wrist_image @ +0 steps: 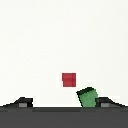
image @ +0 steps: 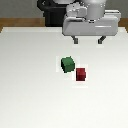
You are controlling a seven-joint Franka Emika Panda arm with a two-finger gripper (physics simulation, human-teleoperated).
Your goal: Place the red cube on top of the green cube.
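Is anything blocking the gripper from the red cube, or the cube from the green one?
Nothing visible. The gripper hangs open above the table; the red cube and green cube sit side by side, tops bare.

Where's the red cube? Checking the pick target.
On the table, mid exterior view, just right of and nearer than the green cube: red cube.

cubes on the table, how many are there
2. The green cube sits near the table's middle; the red cube lies just beside it, toward the exterior view's right and nearer the camera. None looks hidden.
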